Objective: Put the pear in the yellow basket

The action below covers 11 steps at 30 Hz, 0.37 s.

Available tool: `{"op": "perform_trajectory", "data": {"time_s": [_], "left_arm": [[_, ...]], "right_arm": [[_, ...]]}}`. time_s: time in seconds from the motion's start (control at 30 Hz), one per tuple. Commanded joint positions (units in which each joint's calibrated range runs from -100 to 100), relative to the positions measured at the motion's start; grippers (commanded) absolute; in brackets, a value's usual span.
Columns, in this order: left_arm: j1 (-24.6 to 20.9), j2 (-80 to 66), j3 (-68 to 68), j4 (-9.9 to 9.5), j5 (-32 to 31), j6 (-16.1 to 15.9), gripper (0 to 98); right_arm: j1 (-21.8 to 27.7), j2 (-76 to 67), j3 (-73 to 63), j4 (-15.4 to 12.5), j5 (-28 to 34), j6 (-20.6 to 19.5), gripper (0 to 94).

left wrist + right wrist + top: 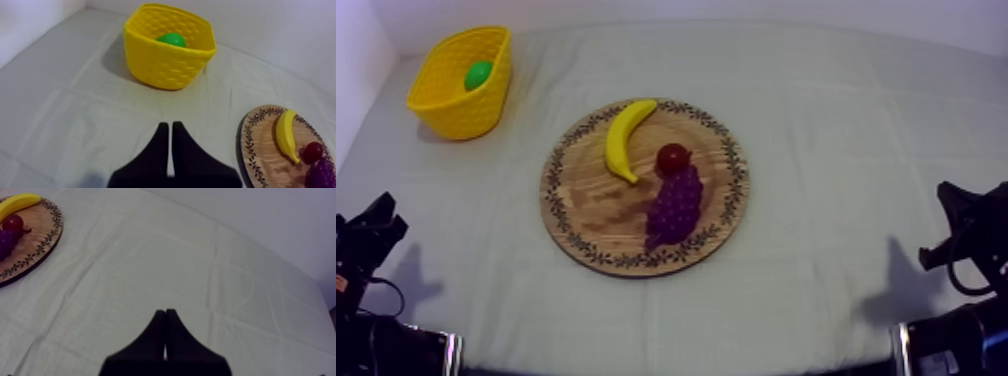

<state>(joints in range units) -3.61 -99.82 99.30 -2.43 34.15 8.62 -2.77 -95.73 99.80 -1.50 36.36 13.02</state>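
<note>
The green pear (479,74) lies inside the yellow basket (454,110) at the table's far left; the left wrist view looks at the basket (165,65) with the pear (170,39) in it. The round wooden board (596,205) sits mid-table with a banana (625,137), a small red fruit (673,157) and a bunch of grapes (674,205) on it. My left gripper (169,127) is shut on nothing, raised at the left (376,215). My right gripper (165,313) is shut on nothing, raised at the right (951,195).
The board's edge (252,150) with the banana (286,134) lies beside my left fingers' view. The board (35,250) also lies far off from my right gripper. Bare cloth separates both grippers from the board.
</note>
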Motion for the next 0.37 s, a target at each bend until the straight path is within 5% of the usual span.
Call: {"op": "perform_trajectory", "data": {"time_s": [0.0, 0.33], "left_arm": [[0.02, 0.0, 0.08, 0.01, -0.14, 0.2, 0.0], [0.02, 0.0, 0.14, 0.02, -0.35, 0.52, 0.0]], "right_arm": [[0.01, -0.03, -0.02, 0.01, 0.02, 0.0, 0.4], [0.01, -0.03, -0.02, 0.01, 0.02, -0.01, 0.4]]}}
